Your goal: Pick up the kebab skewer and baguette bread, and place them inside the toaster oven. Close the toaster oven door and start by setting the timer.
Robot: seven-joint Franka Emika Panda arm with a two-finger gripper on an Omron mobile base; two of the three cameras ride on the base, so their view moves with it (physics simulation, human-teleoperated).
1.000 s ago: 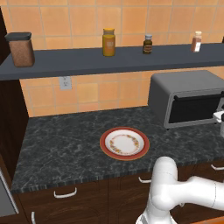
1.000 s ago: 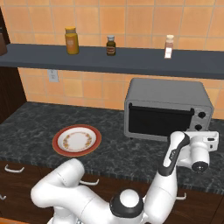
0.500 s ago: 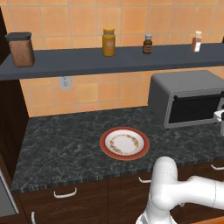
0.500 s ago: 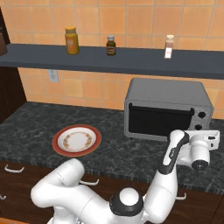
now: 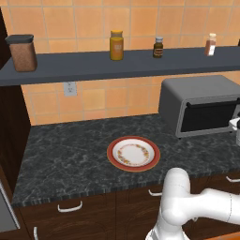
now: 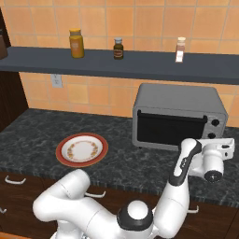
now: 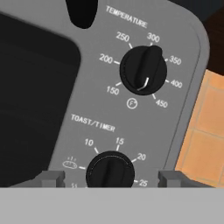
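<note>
The grey toaster oven [image 6: 177,100] stands on the counter at the right, and its dark glass door [image 6: 170,128] is closed. My gripper [image 7: 111,177] is held close to the control panel. It is open, with one fingertip on each side of the toast/timer knob [image 7: 110,171] and a gap between each fingertip and the knob. Above that knob sits the temperature knob [image 7: 143,70]. My hand [image 6: 215,158] hovers at the oven's right front corner, and it also shows at the right edge [image 5: 236,125] of the left base view. The kebab skewer and the baguette bread are hidden.
A red-rimmed plate [image 5: 133,153] lies bare on the dark stone counter [image 5: 70,154], left of the oven. The shelf [image 5: 93,65] above carries a brown canister [image 5: 22,52], an orange jar [image 5: 116,45] and two small bottles. Drawers run below the counter's front edge.
</note>
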